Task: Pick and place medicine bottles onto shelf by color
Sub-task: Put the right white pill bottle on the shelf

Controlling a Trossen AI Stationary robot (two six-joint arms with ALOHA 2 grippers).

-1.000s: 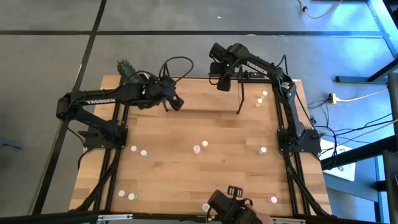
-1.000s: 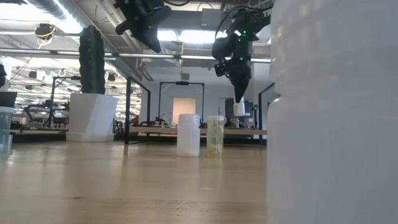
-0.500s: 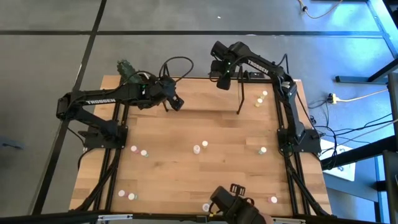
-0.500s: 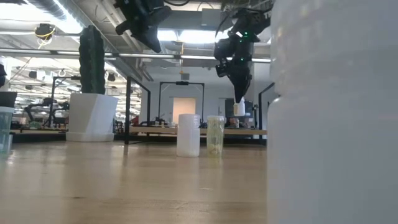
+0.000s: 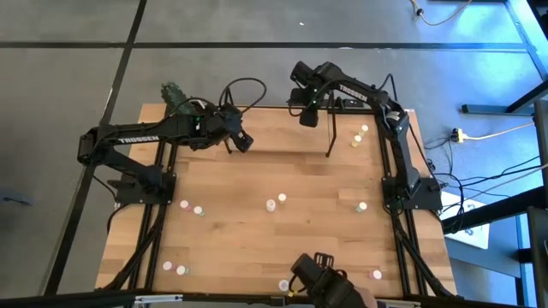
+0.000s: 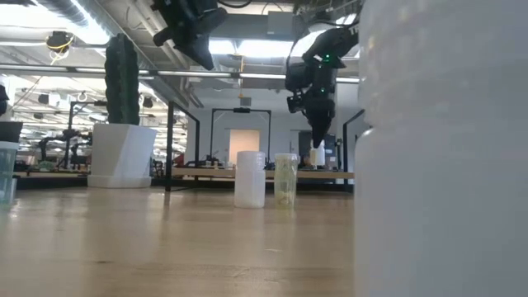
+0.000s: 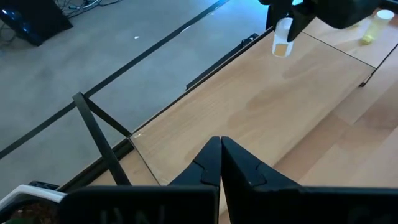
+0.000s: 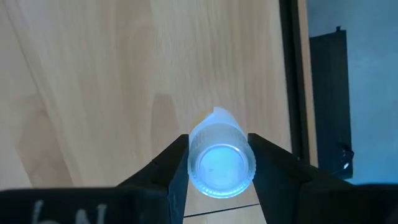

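High view: we find the right hand (image 5: 309, 115) over the shelf's (image 5: 342, 128) right end, nearer it than the left hand (image 5: 242, 141), which waits further left.

Low view: a bottle (image 6: 317, 154) hangs upright from the right hand, clear above the shelf floor.

Left wrist view: the left hand (image 7: 220, 163) is pressed together, empty.

Right wrist view: the right hand's fingers (image 8: 173, 165) clamp the bottle across its body, long axis pointing down at bare wood, with the shelf's black edge close beside. We judge a straight descent has room.

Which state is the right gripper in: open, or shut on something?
Shut on a bottle: the right gripper's fingers press both its sides.
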